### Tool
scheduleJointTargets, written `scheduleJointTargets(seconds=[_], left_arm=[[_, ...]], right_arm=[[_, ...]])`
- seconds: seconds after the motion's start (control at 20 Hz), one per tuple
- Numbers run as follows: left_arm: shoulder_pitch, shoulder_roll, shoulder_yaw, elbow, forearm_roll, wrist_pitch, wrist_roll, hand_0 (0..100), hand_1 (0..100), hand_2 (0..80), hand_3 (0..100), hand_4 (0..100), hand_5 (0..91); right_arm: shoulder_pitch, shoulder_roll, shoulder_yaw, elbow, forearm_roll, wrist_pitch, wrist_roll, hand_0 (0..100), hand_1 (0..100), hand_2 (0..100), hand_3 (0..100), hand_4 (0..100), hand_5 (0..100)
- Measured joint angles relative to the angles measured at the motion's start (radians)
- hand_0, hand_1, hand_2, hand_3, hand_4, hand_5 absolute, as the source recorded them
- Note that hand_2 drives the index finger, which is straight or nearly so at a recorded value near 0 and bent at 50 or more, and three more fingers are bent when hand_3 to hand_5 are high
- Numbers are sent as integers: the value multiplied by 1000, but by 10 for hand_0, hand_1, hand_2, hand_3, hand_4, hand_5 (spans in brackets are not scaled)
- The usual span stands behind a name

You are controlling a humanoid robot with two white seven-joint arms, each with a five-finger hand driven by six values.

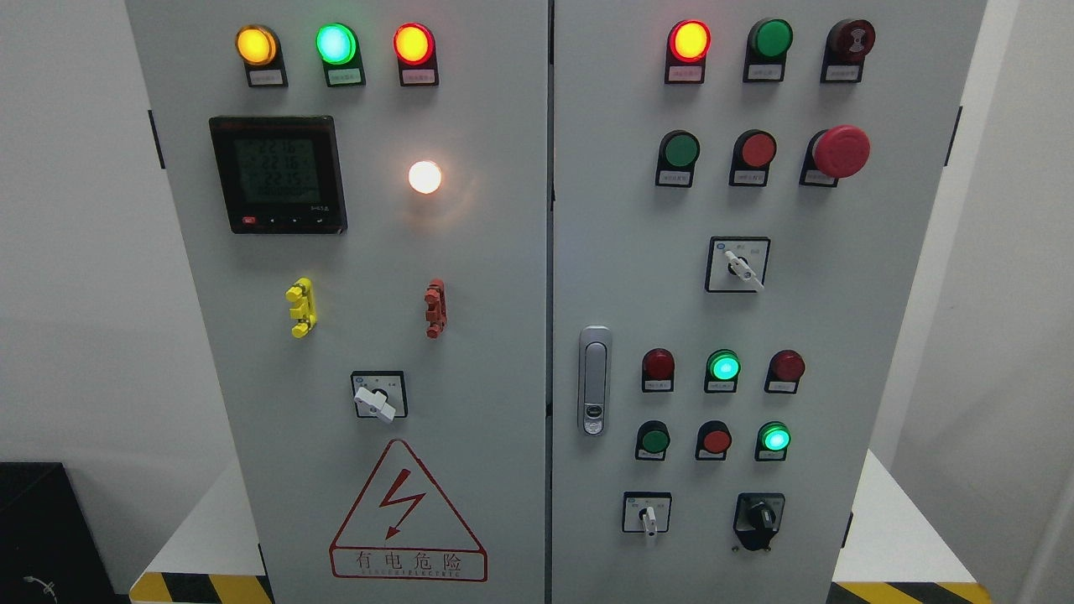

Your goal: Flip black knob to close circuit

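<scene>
The black knob point(758, 520) sits at the lower right of the grey cabinet's right door point(839, 335), on a black base; its handle points roughly up and slightly left. To its left is a white-handled selector switch point(648, 516) pointing down. Neither robot hand nor arm shows anywhere in the head view.
Lit lamps run along the top, amber point(256, 44), green point(336, 44) and red point(414, 44). A red mushroom stop button point(841, 152) juts out at the upper right. A chrome door handle point(594, 380) sits by the centre seam. More selector switches point(375, 398) point(740, 266) protrude.
</scene>
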Motion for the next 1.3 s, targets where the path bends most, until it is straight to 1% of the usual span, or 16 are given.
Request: scheduleJointTargets(seconds=[0.15,0.45,0.55,0.7,0.85,1.1,1.2,1.3], left_arm=[[0,0,0,0,0,0,0,0,0,0,0,0,0],[0,0,0,0,0,0,0,0,0,0,0,0,0],[0,0,0,0,0,0,0,0,0,0,0,0,0],[0,0,0,0,0,0,0,0,0,0,0,0,0],[0,0,0,0,0,0,0,0,0,0,0,0,0],[0,0,0,0,0,0,1,0,0,0,0,0,0],[0,0,0,0,0,0,3,0,0,0,0,0,0],[0,0,0,0,0,0,4,0,0,0,0,0,0]], right_arm=[[-6,0,9,0,0,-2,3,0,284,0,0,0,0],[-27,0,27,2,0,-49,16,0,285,0,0,0,0],[-37,0,31,2,0,-54,28,0,283,0,0,0,0],[-46,0,35,0,0,-57,32,0,285,0,0,0,0],[-38,0,36,-7,0,-48,34,0,286,0,0,0,0],[-17,-10,37,-118,4,-25,38,0,286,0,0,0,0],[-14,-14,34,-160,18,-24,40,0,286,0,0,0,0],[-12,-18,29,-193,33,-28,33,0,286,0,0,0,0]])
